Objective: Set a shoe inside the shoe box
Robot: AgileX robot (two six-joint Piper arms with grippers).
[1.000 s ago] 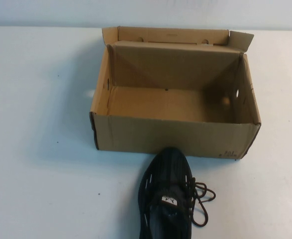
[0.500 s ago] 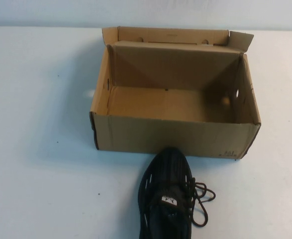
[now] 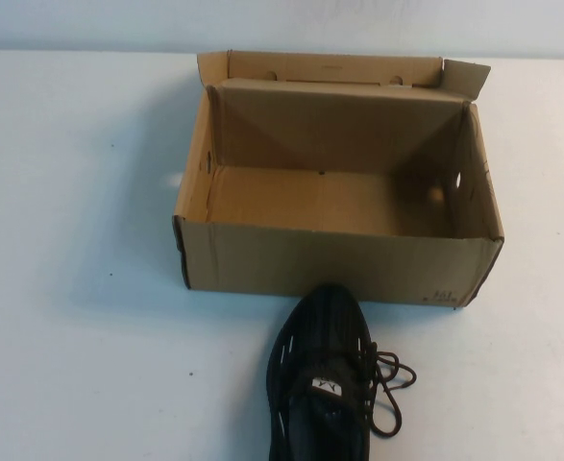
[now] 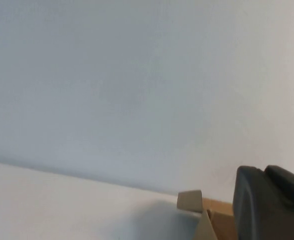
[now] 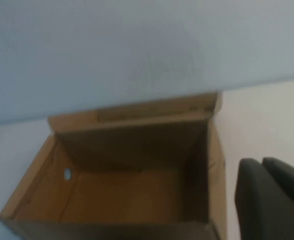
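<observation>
Nothing in the high view has changed over the last second: the surface [image 3: 80, 288], the box and the shoe all lie exactly where they lay, and neither arm has come into the high view. By that reading the task has not started, and the shoe is untouched and still outside the box.

The shoe box [image 3: 334, 259] is the biggest thing here, a brown cardboard carton standing open at the middle of the surface, its far flap upright and its inside bare. From the right wrist view the box [image 5: 131, 150] sits ahead of that arm, open mouth showing. From the left wrist view only a corner of it [image 4: 207, 220] appears.

The shoe [image 3: 322, 379], a black lace-up sneaker, lies on the surface just in front of the box's near wall, toe pointing at the wall and close to it or touching it, heel running out of the picture toward the robot. Its laces trail loose to the robot's right.

The left pincer [image 4: 269, 205] shows only as a dark edge in its own wrist view, closed and holding nothing, moving, well back from the box. The right pincer [image 5: 272, 200] is likewise closed and empty, set back.

What stands in the way is the box's near wall: the shoe will likely have to be lifted over it. The loose laces could snag.
</observation>
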